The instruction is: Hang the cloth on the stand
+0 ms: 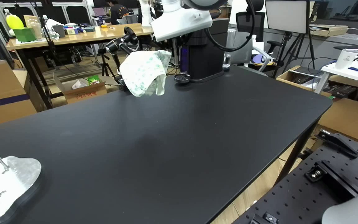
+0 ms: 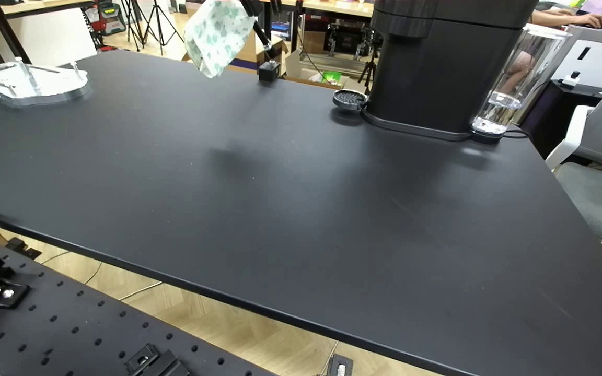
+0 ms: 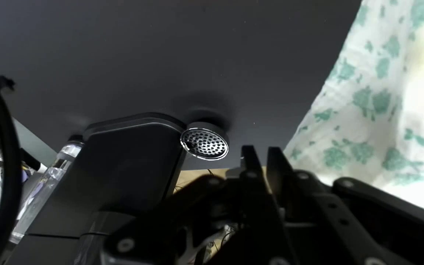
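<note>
The cloth [image 1: 144, 73] is white with a green leaf print. It hangs above the table's far edge against a black jointed stand [image 1: 116, 60]. The cloth [image 2: 217, 36] and the stand's base [image 2: 268, 71] also show in an exterior view. Where the cloth is caught is hidden. In the wrist view, my gripper [image 3: 261, 149] has its fingertips a narrow gap apart, with nothing between the tips. The cloth [image 3: 381, 110] lies just right of the fingers; I cannot tell if they touch. In the exterior views the fingertips are not clearly seen.
A black coffee machine [image 2: 426, 78] with a round metal drip grate [image 2: 349, 99] stands at the far edge, close to my gripper in the wrist view [image 3: 204, 143]. A clear water tank [image 2: 505, 89] is attached. A silver-grey plate with upright pegs [image 1: 14, 174] lies on the black table [image 1: 179, 140].
</note>
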